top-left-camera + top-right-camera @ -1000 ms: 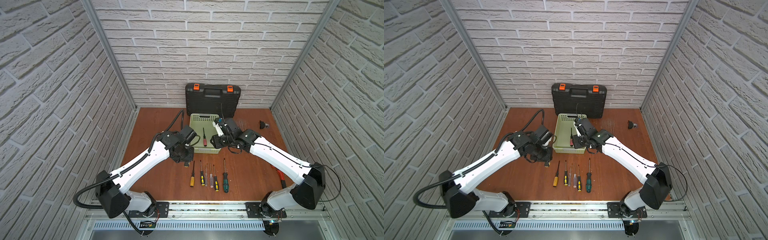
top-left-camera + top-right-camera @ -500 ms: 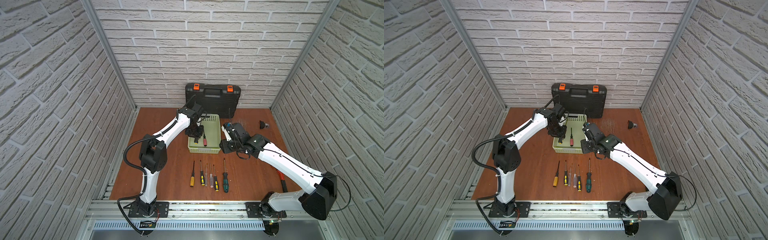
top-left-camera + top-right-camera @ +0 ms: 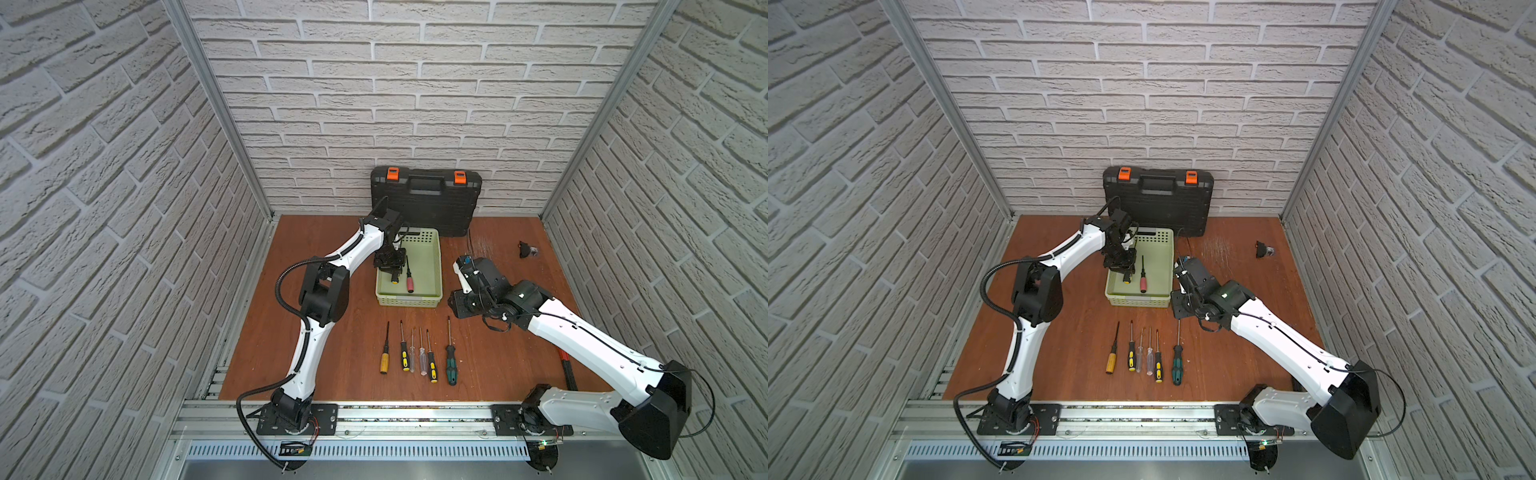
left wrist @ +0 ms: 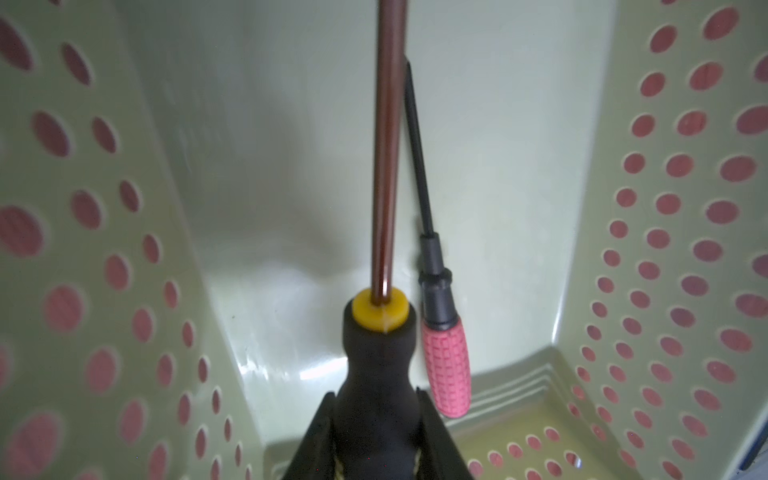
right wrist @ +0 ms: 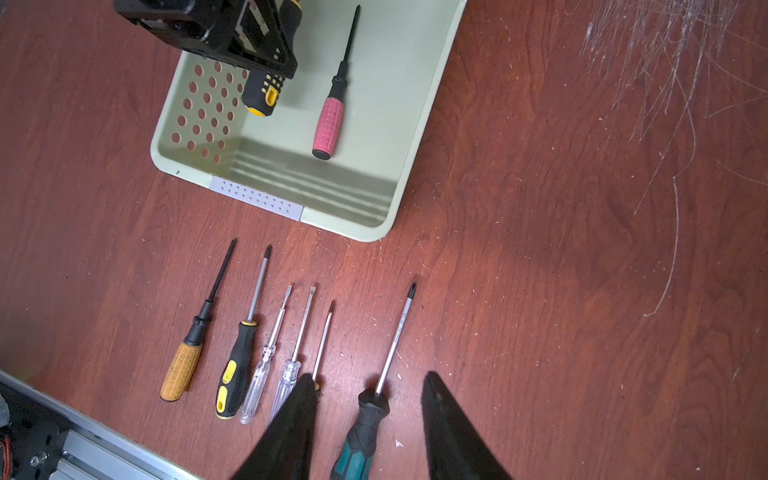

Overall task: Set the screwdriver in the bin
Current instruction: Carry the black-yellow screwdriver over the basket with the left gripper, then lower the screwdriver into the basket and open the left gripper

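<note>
The left tool (image 4: pixel 376 415) is closed tight on the fat handle of the black and yellow screwdriver (image 4: pixel 376 370). The tool is down inside the bin (image 3: pixel 438 266), close to the side wall with the holes. The end of the handle sticks out past the tool's tips and points down at the bin's floor. I cannot tell if it touches the floor yet. A pink screwdriver (image 4: pixel 446 370) lies flat on the bin's floor, just beside the held one.

The right tool (image 5: pixel 369 378) is open and holds nothing. It hangs over the green screwdriver (image 5: pixel 395 332), which lies on the table (image 5: pixel 540 249) at one end of a row of screwdrivers in front of the bin. Next to it come another black and yellow one, two clear ones, one more black and yellow one, and an orange screwdriver (image 5: pixel 183 365) at the far end.

So I think this one is almost put away. The tool only has to let go.

What could go wrong? If the tool lets go from too high, the screwdriver may bounce, or land on the pink one and roll. The tool is close to the holey wall, so a small move sideways could bump the wall and push the light bin across the table. If the tool lifts before it opens wide, the handle may stick and come back out.
</note>
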You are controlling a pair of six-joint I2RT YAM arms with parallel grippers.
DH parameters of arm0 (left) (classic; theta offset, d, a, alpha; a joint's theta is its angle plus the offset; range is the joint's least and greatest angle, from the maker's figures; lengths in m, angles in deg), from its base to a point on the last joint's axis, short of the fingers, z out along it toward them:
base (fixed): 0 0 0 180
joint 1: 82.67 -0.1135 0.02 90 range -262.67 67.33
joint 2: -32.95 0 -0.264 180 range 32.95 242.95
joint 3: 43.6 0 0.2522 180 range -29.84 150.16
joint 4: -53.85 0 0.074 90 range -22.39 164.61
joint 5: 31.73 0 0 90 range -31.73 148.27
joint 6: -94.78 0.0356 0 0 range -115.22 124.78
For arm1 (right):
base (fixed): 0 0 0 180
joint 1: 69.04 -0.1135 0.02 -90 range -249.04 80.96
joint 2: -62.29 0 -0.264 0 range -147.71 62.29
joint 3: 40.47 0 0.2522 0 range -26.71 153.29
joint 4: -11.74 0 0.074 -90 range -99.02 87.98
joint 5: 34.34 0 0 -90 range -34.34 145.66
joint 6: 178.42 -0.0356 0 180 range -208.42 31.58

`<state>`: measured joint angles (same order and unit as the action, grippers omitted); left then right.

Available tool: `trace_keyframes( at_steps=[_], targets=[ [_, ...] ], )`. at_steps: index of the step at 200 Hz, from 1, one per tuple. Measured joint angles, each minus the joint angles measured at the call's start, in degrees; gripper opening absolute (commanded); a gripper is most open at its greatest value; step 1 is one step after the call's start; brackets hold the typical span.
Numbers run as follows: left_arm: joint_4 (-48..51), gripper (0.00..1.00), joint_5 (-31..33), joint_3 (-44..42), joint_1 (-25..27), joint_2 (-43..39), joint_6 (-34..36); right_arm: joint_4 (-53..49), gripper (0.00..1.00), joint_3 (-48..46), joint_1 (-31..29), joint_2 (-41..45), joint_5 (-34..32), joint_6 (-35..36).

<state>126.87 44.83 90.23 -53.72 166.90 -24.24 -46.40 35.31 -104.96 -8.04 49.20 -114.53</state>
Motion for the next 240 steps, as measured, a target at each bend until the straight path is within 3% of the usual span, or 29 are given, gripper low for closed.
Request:
trace_keyframes(
  at_steps=[98, 126, 176, 240],
  targets=[
    [-1.8, 0.10, -1.1, -2.0, 0.4, 1.7, -2.9, -0.6, 0.45, -5.0, 0.0, 1.4, 1.3, -2.7],
    [-2.1, 0.19, -1.1, -2.2, 0.6, 1.7, -3.3, -0.6, 0.46, -5.2, -0.1, 1.3, 1.9, -2.6],
    [-3.3, 0.47, -1.2, -2.8, 1.1, 1.7, -4.0, -0.6, 0.46, -5.2, -0.2, 1.3, 2.3, -2.6],
    [-3.4, 0.52, 0.3, -3.9, 1.7, -2.7, -4.1, -1.4, 0.50, -5.2, -0.8, 1.2, 2.3, -3.2]
  ],
)
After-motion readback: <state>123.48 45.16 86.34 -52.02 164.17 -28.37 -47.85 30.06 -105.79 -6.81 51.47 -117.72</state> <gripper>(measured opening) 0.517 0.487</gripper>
